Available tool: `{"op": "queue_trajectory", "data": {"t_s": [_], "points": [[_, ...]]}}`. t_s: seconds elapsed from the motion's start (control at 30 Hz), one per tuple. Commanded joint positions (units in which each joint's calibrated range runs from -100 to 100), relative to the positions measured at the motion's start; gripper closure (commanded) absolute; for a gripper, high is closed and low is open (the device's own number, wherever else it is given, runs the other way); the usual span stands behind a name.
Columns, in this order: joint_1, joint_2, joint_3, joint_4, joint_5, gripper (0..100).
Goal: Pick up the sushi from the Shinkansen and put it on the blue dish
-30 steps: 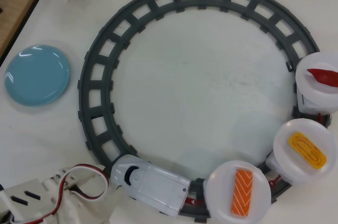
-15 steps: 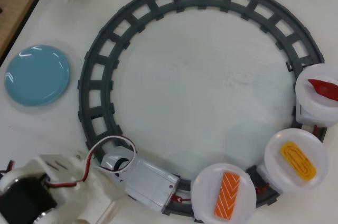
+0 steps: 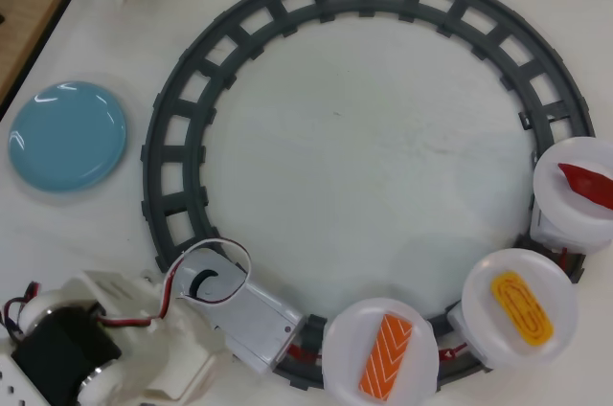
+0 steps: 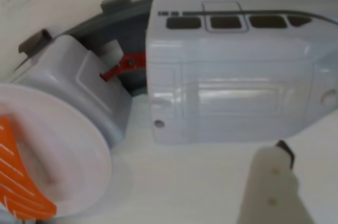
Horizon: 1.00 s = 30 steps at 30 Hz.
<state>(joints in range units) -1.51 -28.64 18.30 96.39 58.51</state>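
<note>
Now the tool [image 4: 277, 182] is hanging beside the train [image 3: 244, 315], nothing gripped; whether it's open, I cannot tell. Since a second ago the train is carrying the salmon sushi [image 3: 386, 357] closer. Blue dish [image 3: 67, 135] is sitting empty, far left.

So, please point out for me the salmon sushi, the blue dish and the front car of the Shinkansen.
salmon sushi [image 3: 386, 357], overhead view, middle of the striped orange top.
blue dish [image 3: 67, 134], overhead view, centre of the glossy surface.
Shinkansen front car [image 4: 232, 94], wrist view, on its white side, below the windows.
</note>
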Motion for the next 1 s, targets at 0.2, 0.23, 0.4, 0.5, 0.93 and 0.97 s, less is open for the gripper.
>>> {"op": "queue_trajectory", "data": {"t_s": [0.2, 0.23, 0.4, 0.5, 0.93, 0.97], "points": [[4.6, 0.1, 4.2, -8.3, -0.2, 73], [5.7, 0.1, 4.5, -9.4, 0.0, 73], [11.8, 0.3, 4.6, -11.8, 2.2, 73], [15.3, 0.9, 4.7, -15.2, 2.5, 73], [20.6, 0.3, 6.6, -22.5, 2.1, 73], [20.8, 0.4, 6.6, -22.5, 2.1, 73]]}}
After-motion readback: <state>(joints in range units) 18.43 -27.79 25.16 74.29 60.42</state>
